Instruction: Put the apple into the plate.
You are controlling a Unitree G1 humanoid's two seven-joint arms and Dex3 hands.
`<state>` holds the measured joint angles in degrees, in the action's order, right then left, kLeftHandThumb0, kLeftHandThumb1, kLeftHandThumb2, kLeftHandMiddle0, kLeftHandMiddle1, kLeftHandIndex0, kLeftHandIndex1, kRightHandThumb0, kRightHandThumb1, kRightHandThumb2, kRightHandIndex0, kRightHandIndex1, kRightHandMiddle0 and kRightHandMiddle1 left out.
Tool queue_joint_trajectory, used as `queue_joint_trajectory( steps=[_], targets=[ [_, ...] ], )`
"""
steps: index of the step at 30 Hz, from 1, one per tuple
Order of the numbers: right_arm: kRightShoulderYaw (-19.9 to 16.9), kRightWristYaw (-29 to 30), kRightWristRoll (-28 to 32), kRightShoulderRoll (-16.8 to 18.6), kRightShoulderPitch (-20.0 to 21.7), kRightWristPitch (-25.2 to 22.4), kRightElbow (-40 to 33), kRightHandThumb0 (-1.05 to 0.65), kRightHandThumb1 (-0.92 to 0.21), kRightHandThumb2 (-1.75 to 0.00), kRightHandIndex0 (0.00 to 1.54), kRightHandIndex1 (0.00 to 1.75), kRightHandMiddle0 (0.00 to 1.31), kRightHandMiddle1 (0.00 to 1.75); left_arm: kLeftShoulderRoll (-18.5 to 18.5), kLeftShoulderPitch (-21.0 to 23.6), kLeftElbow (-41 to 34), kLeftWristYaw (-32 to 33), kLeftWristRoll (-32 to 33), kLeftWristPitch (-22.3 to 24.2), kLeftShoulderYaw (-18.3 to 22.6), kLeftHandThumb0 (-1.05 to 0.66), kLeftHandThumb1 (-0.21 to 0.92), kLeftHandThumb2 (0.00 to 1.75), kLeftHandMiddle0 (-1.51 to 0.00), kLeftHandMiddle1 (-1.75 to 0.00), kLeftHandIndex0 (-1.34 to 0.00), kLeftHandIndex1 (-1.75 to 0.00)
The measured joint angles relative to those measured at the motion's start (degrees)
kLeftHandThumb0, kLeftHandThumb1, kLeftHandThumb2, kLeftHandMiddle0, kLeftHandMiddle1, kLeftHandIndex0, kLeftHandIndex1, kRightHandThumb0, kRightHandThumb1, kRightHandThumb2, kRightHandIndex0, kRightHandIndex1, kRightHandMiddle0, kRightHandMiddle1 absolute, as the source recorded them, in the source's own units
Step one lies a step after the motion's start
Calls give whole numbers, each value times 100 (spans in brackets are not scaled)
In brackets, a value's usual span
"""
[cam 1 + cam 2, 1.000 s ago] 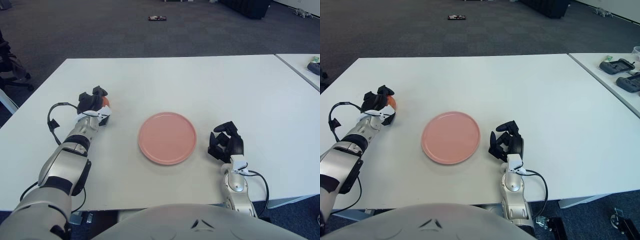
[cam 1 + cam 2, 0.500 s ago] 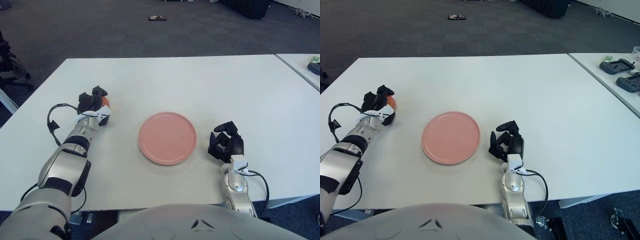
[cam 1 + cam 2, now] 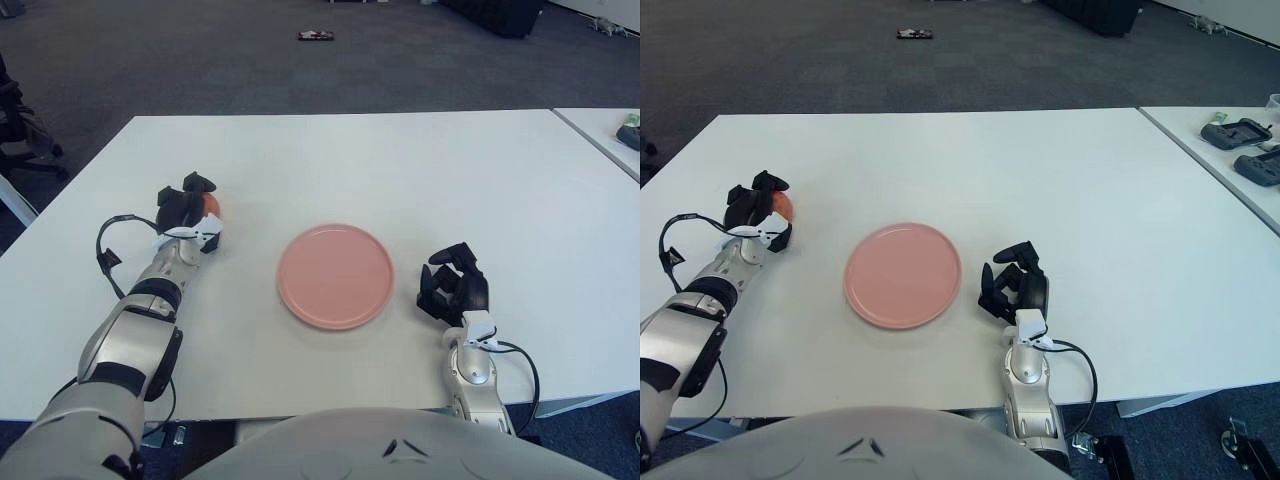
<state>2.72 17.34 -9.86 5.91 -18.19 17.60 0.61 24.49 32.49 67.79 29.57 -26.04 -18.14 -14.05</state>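
The left robot hand (image 3: pixel 188 208) sits at about nine o'clock from the plate (image 3: pixel 334 276), with its dark fingers (image 3: pixel 199 185) curled around the side of the apple (image 3: pixel 211 204). Only a sliver of orange-red skin shows past the fingers on the side toward the plate. The wrap looks like a grasp from the side, which would suit lifting the fruit clear of the table (image 3: pixel 400 170) and carrying it across. Whether the fingers are clamped firmly or just resting against the fruit cannot be judged from either eye view, and the apple's underside and its contact with the table are hidden by the hand.

Outward from there, toward three o'clock, the pink plate lies flat near the table's front middle, bare, and well apart from the apple. Its position between the two hands leaves a short sideways carry for the left arm, so the task is at the grasping stage, with the transfer not yet done.

Farther on, at three o'clock from the plate, the right robot hand (image 3: pixel 453 290) shows just beside the rim with its fingers curled and holding nothing. It appears to play no part in this step.

At the table's right, a second table (image 3: pixel 1240 140) carrying dark devices (image 3: pixel 1235 132) is cut off by the frame edge, and a small dark object (image 3: pixel 314 36) on the carpet at twelve o'clock is too small to identify.
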Motion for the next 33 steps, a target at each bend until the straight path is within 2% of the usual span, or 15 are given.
queue_joint_trajectory(
  steps=[9, 16, 24, 33],
  targets=[
    [9, -7, -1, 1, -2, 16, -22, -42, -49, -111, 88, 175, 47, 175, -56, -380, -893, 70, -146, -244, -74, 0, 7, 157, -85, -163, -57, -175],
    [14, -1, -2, 4, -26, -29, -63, -43, -49, -111, 88, 174, 48, 175, -94, -815, -2043, -135, 24, -461, 105, 0, 4, 159, -87, -161, -58, -175],
    [15, 5, -6, 5, -44, -85, -104, -43, -49, -111, 86, 172, 48, 175, -287, -1293, -3627, -339, 57, -266, 276, 0, 3, 161, -89, -161, -60, -175],
    [64, 54, -50, 5, -50, -273, -219, -42, -51, -108, 84, 173, 46, 175, -478, -1639, -4787, -395, -171, -317, 283, 0, 2, 161, -89, -159, -60, -175]
  ],
)
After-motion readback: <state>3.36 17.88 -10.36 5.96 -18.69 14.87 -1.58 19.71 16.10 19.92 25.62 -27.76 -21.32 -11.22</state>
